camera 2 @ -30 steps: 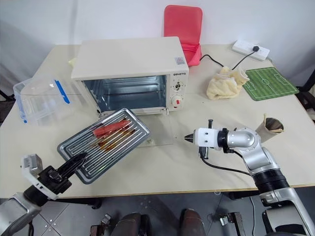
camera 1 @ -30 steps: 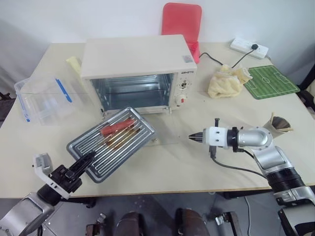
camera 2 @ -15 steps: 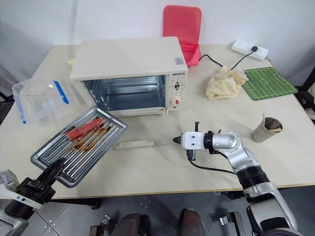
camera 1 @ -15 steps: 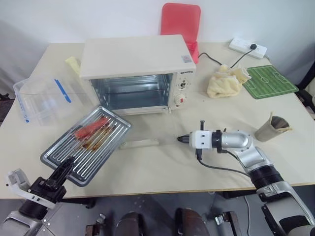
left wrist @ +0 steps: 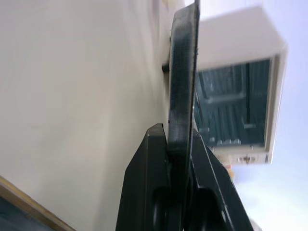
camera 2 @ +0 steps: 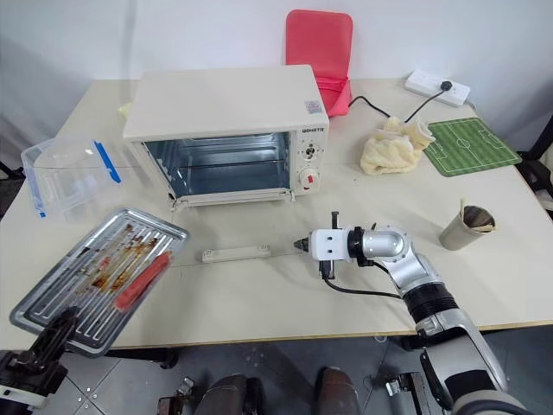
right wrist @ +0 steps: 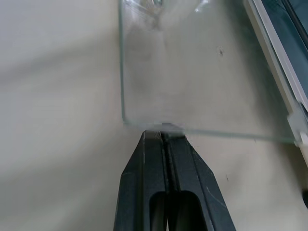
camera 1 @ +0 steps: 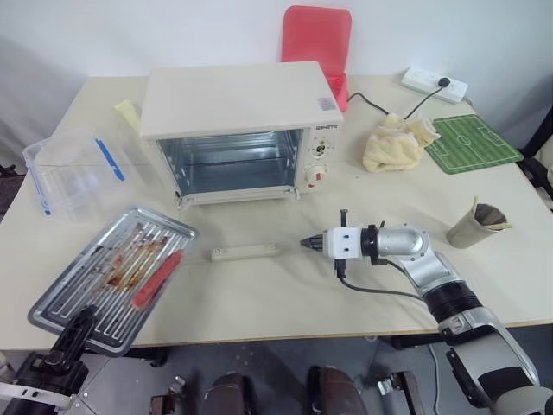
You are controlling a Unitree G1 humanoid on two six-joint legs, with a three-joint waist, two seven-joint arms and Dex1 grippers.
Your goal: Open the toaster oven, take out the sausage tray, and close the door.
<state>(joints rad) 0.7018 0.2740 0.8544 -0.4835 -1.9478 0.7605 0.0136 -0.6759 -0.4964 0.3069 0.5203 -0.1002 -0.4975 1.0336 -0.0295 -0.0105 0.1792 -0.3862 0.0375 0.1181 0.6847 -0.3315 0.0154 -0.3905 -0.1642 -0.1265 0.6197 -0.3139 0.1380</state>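
Note:
The cream toaster oven (camera 1: 233, 108) stands mid-table with its cavity showing. Its glass door (right wrist: 202, 72) lies open and flat on the table, its cream bar handle (camera 1: 246, 252) nearest me. The silvery ribbed sausage tray (camera 1: 112, 277), with brown grease marks and a red sausage (camera 1: 157, 278), is over the table's front left. My left gripper (camera 1: 73, 330) is shut on the tray's near edge, which the left wrist view shows edge-on between the fingers (left wrist: 154, 163). My right gripper (camera 1: 304, 245) is shut and empty, its tips at the door's glass edge to the right of the handle.
A clear plastic box with a blue strip (camera 1: 73, 173) sits left of the oven. At the back stand a red container (camera 1: 315, 39) and a power strip (camera 1: 434, 84). On the right lie a yellow cloth (camera 1: 393, 143), a green pitch mat (camera 1: 475, 143) and a paper cup (camera 1: 473, 226).
My left gripper has drawn the tray away from the oven to the table's front left, and the sausage has slid across the tray. My right gripper has moved left to the door's edge.

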